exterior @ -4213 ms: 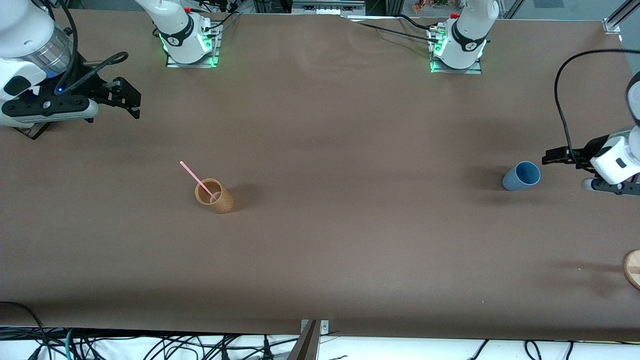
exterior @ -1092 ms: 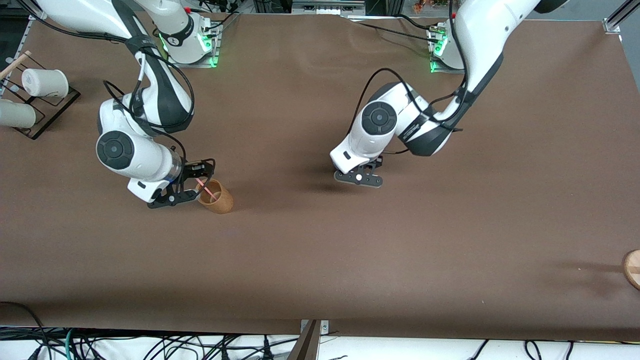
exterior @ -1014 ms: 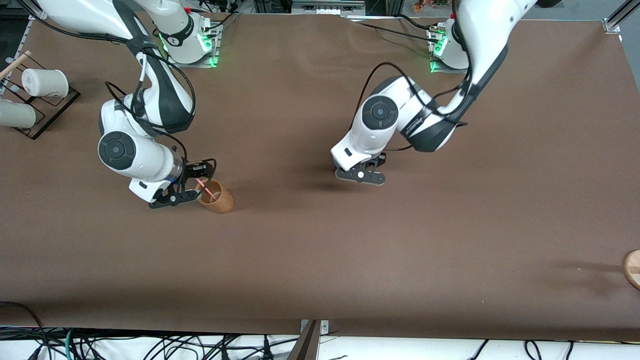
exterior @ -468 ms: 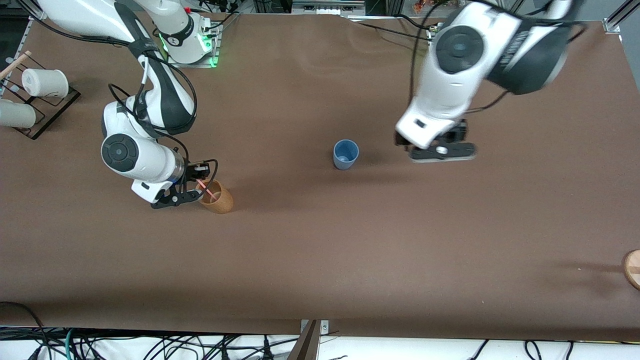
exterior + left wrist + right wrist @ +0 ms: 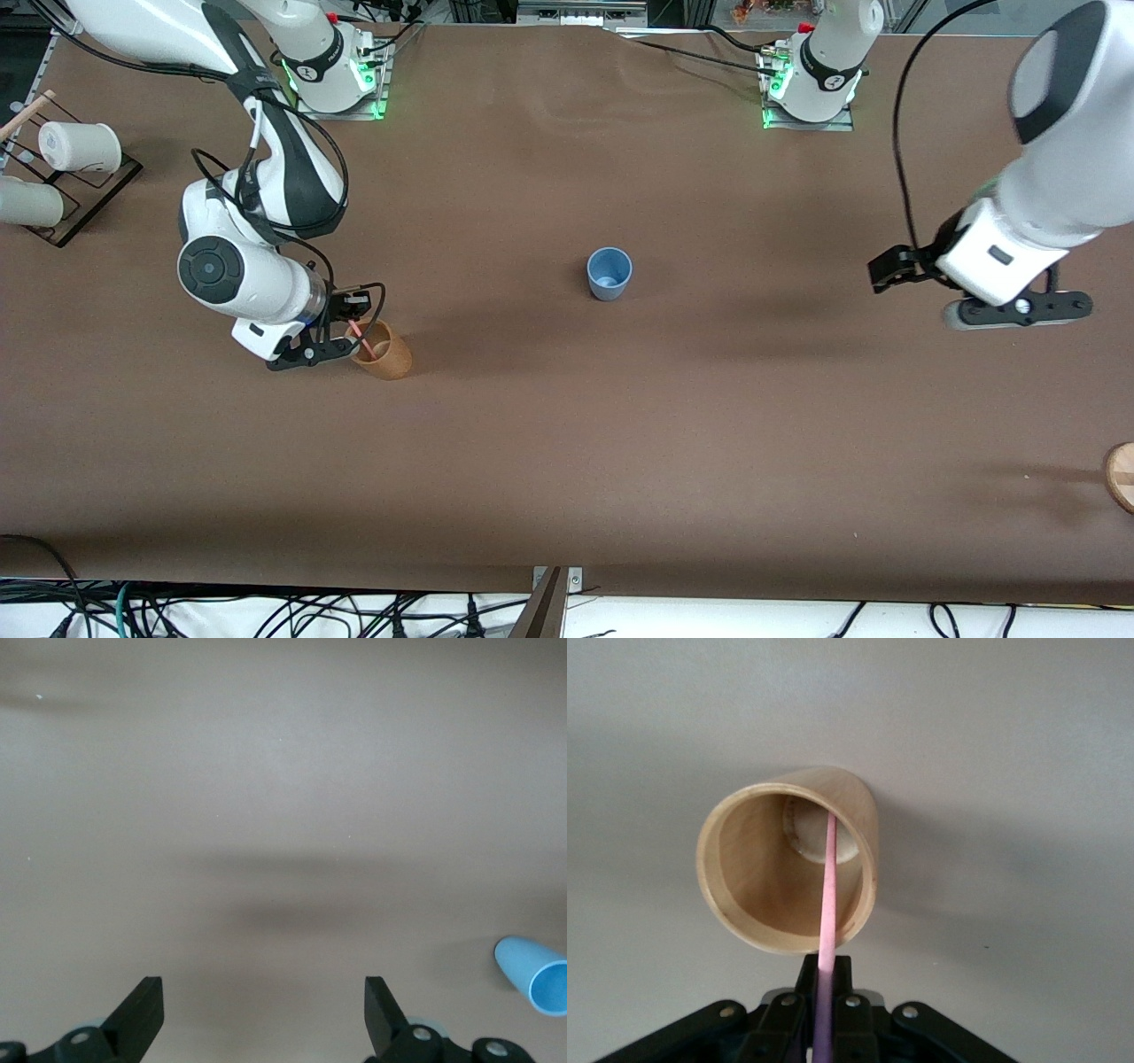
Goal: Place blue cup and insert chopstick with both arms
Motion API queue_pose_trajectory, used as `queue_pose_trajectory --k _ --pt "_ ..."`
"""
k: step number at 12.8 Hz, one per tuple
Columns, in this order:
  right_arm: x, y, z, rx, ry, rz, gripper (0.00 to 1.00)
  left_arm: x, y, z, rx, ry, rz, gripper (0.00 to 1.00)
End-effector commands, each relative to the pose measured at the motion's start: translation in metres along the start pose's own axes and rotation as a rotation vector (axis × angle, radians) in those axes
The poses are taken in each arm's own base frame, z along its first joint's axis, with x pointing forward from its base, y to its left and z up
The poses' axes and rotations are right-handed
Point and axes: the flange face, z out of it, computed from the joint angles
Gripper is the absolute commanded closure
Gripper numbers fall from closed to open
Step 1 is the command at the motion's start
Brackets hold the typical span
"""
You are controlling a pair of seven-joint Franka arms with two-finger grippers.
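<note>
Right gripper (image 5: 341, 330) pinching the pink chopstick (image 5: 827, 904) near its upper end, fingers pressed tight on it, sitting right above the rim of the tan wooden cup (image 5: 383, 349). Rest of the stick running down inside that cup, tip resting near the bottom by the look of the right wrist view. So: grabbed, but not lifted out yet.

Left gripper (image 5: 966, 297) spread wide, holding nothing, hanging over bare table toward the left arm's end. Fingers (image 5: 142, 1014) well apart in the left wrist view, with nearly all of the blue cup (image 5: 536, 973) in view at the frame edge.

Blue cup (image 5: 609, 272) standing upright near the middle of the table (image 5: 567, 461), mouth up, nothing in it. Looks like the placing half is done. Left to do, as far as can be judged: pull the stick straight up and clear of the tan cup, carry it over, drop it into the blue one.

Room-wise, pretty comfy. Open brown tabletop between the two cups, nothing lying in the path. Blue cup well away from every table edge. Only clutter is a wire rack with white cups (image 5: 62, 159) out at the right arm's end, and a wooden disc (image 5: 1121, 477) poking in at the left arm's end, nearer the camera, both well off the route. Main snag probably the stick catching the tan cup's rim on the way out and tipping it.
</note>
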Motion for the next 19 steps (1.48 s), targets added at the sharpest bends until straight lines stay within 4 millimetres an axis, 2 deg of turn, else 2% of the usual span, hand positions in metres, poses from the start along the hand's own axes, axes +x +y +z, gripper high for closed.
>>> queue_pose_trajectory --k 1,2,3,4,5,7,8,10,12,14,15,16,17,19 --pt "-0.006 -0.008 -0.060 -0.015 -0.001 -0.004 1.00 -0.058 -0.013 0.011 -0.017 0.115 0.056 0.00" --pt "-0.011 -0.019 -0.080 -0.022 -0.021 -0.021 1.00 -0.072 -0.009 0.002 -0.020 0.158 0.054 0.00" --pt "-0.013 -0.024 -0.102 -0.020 -0.031 -0.027 1.00 -0.074 -0.005 0.004 -0.015 0.136 0.057 0.00" --pt "-0.016 -0.033 -0.121 -0.017 -0.034 -0.033 1.00 -0.074 -0.010 -0.001 -0.016 0.108 0.042 0.00" --pt "-0.019 -0.051 -0.141 -0.011 -0.028 -0.034 1.00 -0.065 -0.010 -0.002 -0.014 0.070 0.041 0.00" --pt "-0.029 -0.110 -0.173 -0.017 -0.019 -0.044 1.00 -0.054 -0.007 -0.019 -0.010 0.002 0.045 0.00" --pt "-0.036 -0.140 -0.186 -0.021 -0.012 -0.036 1.00 -0.050 -0.008 -0.021 -0.008 -0.022 0.046 0.00" --pt "-0.047 -0.203 -0.196 -0.016 0.007 0.010 1.00 -0.048 -0.006 -0.021 -0.009 -0.024 0.049 0.00" --pt "-0.053 -0.271 -0.187 0.001 0.008 0.099 1.00 -0.049 0.000 -0.021 -0.006 -0.022 0.059 0.00" --pt "-0.063 -0.335 -0.157 0.007 -0.014 0.193 1.00 -0.049 0.002 -0.022 -0.007 -0.019 0.064 0.00" --pt "-0.074 -0.367 -0.144 0.020 -0.018 0.243 1.00 -0.049 0.002 -0.022 -0.007 -0.018 0.064 0.00" --pt "-0.083 -0.391 -0.134 0.054 -0.029 0.293 1.00 -0.049 0.003 -0.021 -0.007 -0.019 0.066 0.00" --pt "-0.088 -0.404 -0.122 0.080 -0.046 0.333 1.00 -0.049 0.002 -0.021 -0.007 -0.019 0.064 0.00" --pt "-0.093 -0.417 -0.110 0.124 -0.071 0.383 1.00 -0.049 0.002 -0.020 -0.007 -0.021 0.064 0.00"
